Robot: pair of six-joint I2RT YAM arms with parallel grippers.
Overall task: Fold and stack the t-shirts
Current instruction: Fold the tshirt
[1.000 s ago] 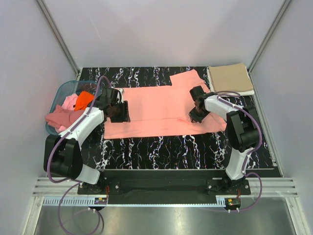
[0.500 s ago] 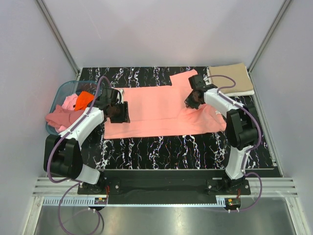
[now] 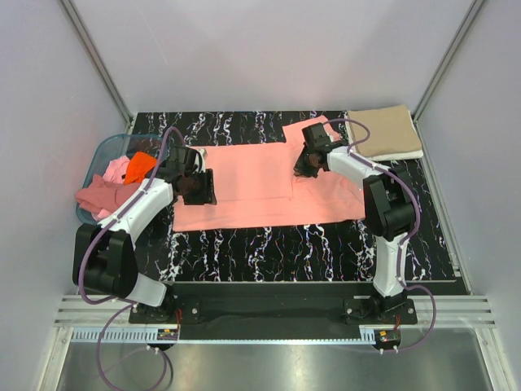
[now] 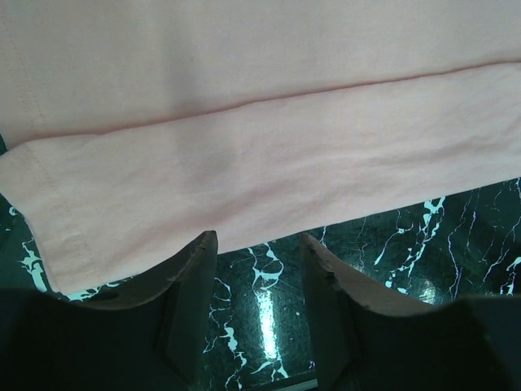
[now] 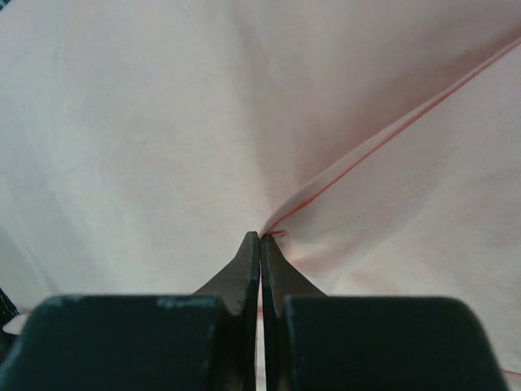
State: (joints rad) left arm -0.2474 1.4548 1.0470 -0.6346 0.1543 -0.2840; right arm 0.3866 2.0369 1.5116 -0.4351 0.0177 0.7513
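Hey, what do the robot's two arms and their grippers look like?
The left arm and right arm have white shells and bulky black joints. Thin purple cables loop along each. The left gripper and right gripper have dark, tapered wedge-shaped fingers.

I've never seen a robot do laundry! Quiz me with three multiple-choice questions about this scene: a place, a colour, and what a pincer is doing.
1. Where is the folded tan t-shirt? A. in the basket B. far right corner of the table C. under the left arm
2. What colour is the spread-out t-shirt? A. salmon-pink B. green C. white
3. How is the right pincer? A. wide open B. gripping a basket C. shut on the spread-out t-shirt
Answers: B, it lies at that corner; A, the overhead view shows it; C, its fingers pinch a fabric fold.
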